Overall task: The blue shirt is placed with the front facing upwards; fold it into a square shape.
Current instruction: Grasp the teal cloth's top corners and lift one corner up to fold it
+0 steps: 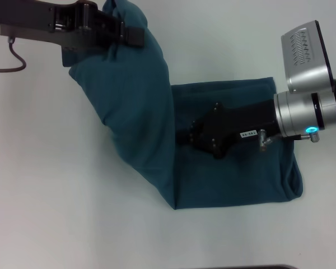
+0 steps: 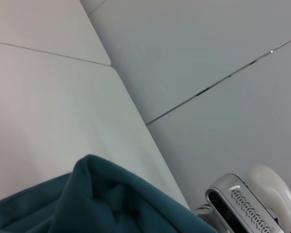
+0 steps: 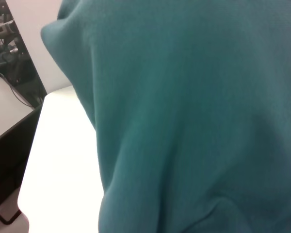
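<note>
**Shirt half lifted, half pinned**

My left arm reached in from the left edge of the head view, stretched almost level across the far side of the bench point(image 1: 45, 196). My left claw point(image 1: 131, 36) sat at the top of a raised fold of the blue shirt point(image 1: 134, 112), its fingers closed on the cloth. From there the fabric hung down as a thick, slanting band that ran towards the near side of the bench. In my left wrist view only a rounded hump of teal cloth point(image 2: 102, 199) showed, with the bare bench top behind it and the silver housing of my other arm point(image 2: 242, 204) farther off.

My right arm came in from the right, its silver wrist joint point(image 1: 308, 112) level over the shirt's right edge. My right claw point(image 1: 204, 134) lay low on the flat part of the shirt, pointing left towards the raised band; its fingers were shut. That flat part lay spread as a rough rectangle on the bench's right half, plain teal side up. My right wrist view was almost filled with teal fabric point(image 3: 184, 121), a strip of white bench point(image 3: 63, 155) beside it.
</note>
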Robot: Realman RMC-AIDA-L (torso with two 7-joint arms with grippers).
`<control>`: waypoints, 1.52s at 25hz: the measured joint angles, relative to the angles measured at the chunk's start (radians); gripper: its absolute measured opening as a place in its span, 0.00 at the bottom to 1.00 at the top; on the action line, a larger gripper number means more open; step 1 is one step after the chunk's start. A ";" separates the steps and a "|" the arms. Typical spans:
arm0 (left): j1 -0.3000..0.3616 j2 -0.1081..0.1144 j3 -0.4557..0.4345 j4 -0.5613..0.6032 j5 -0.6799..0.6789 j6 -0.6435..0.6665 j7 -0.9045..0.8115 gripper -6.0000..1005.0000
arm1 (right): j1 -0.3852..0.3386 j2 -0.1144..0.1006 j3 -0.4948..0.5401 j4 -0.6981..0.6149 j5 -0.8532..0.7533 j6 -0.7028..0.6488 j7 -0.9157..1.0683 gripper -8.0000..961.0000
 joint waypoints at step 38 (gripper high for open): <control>0.003 0.014 -0.016 0.001 -0.022 0.008 0.022 0.09 | 0.197 0.019 -0.024 0.365 0.148 0.218 -0.125 0.01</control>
